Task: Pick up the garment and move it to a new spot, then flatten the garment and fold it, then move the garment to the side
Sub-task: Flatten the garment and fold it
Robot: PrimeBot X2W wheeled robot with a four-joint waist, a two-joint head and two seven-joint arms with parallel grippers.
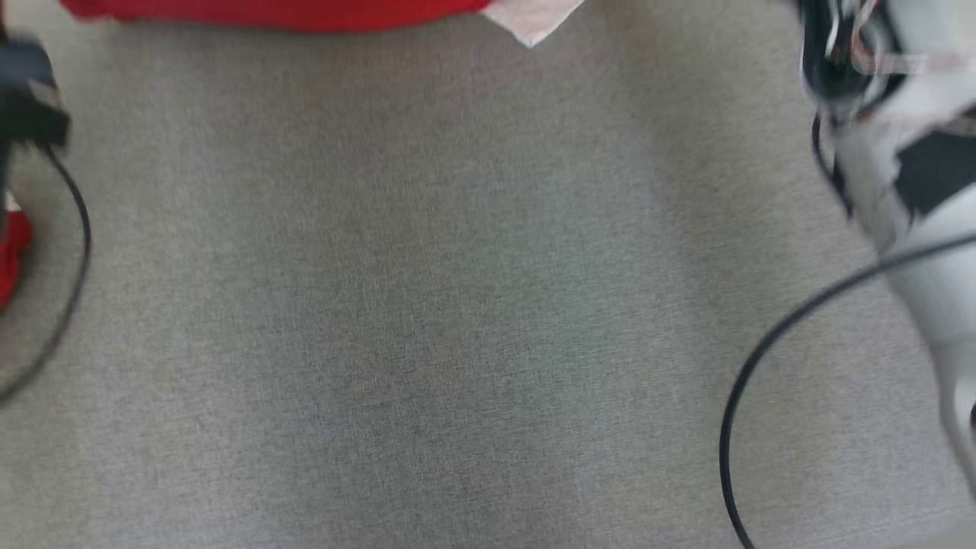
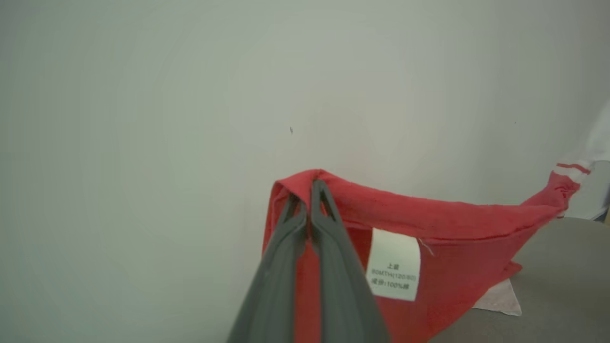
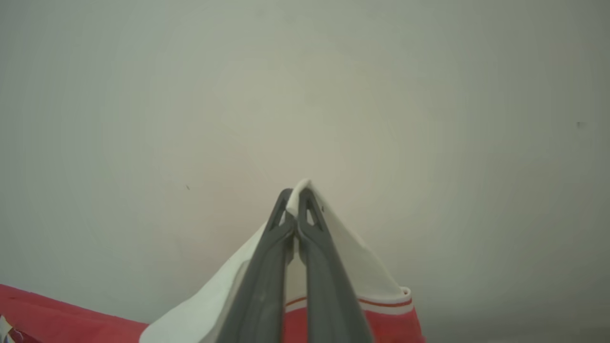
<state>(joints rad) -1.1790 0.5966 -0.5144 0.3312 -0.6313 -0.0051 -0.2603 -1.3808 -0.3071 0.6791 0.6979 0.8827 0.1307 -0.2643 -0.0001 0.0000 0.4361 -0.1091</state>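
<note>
The garment (image 2: 457,224) is red with white trim and a white care label (image 2: 394,264). It hangs stretched between both grippers in front of a pale wall. My left gripper (image 2: 309,189) is shut on a red edge of it. My right gripper (image 3: 296,193) is shut on a white part with a red stripe (image 3: 381,301). In the head view the garment (image 1: 274,11) shows as a red band along the top edge, with a pale corner (image 1: 534,21) hanging down. A pale piece of it (image 2: 498,297) touches the table.
The grey cloth-covered table (image 1: 457,305) spreads across the head view. My pale right forearm (image 1: 915,198) and its black cable (image 1: 762,366) stand at the right. My dark left wrist (image 1: 27,99) and a cable loop (image 1: 76,252) are at the left.
</note>
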